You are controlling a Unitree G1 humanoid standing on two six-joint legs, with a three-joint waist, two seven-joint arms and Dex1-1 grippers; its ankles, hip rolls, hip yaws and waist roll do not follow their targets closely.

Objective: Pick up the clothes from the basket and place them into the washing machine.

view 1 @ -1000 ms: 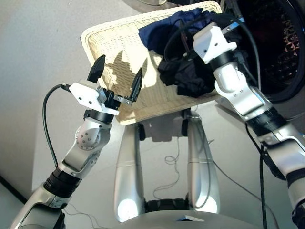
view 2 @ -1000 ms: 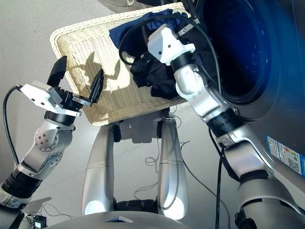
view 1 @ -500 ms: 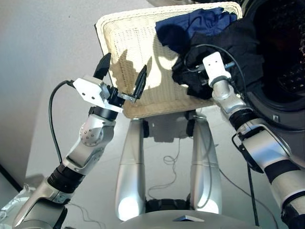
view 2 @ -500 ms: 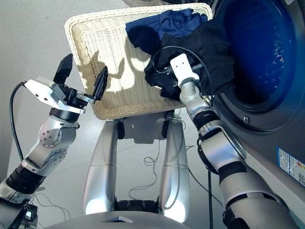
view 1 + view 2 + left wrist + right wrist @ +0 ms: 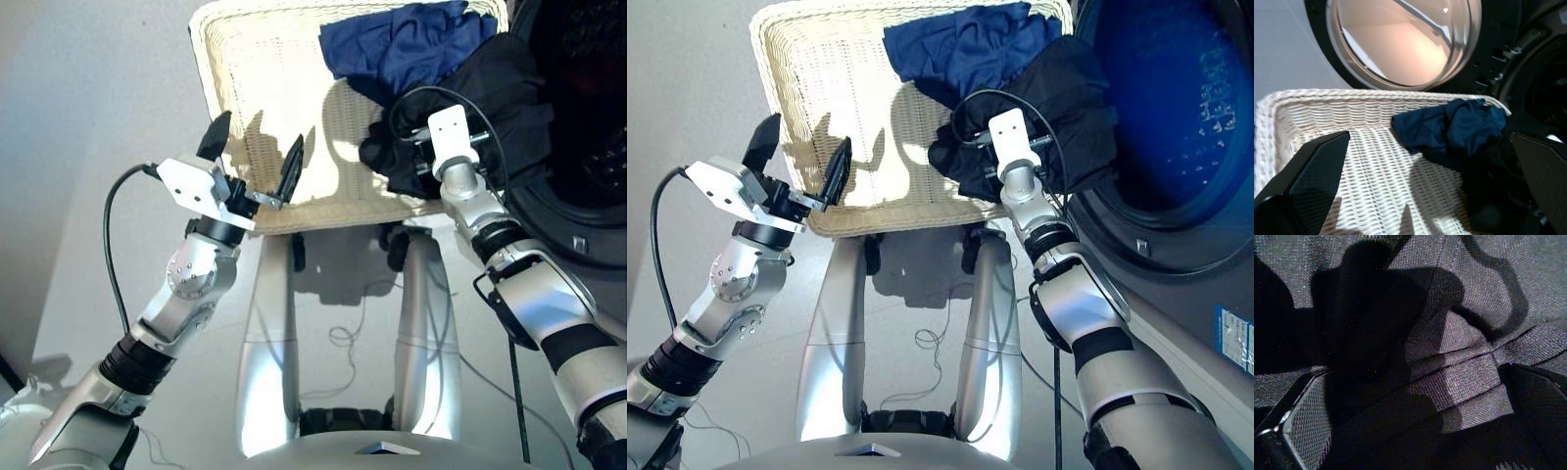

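While the left gripper (image 5: 257,164) stays spread over the basket's (image 5: 255,69) near edge, the right gripper (image 5: 1415,396) is down at the black garment (image 5: 509,88), still open.

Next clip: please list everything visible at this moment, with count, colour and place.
basket: one, cream wicker, in front of the robot, beside the washer.
navy garment: one, dark blue, far right corner of the basket.
black garment: one, black, draped from the basket's right edge toward the drum hole.
washing machine: one, dark grey, right of the basket, drum hole open.
porthole door: one, black-rimmed glass, beyond the basket.
left gripper: open, over the basket's near edge.
right gripper: pressed into the black garment.
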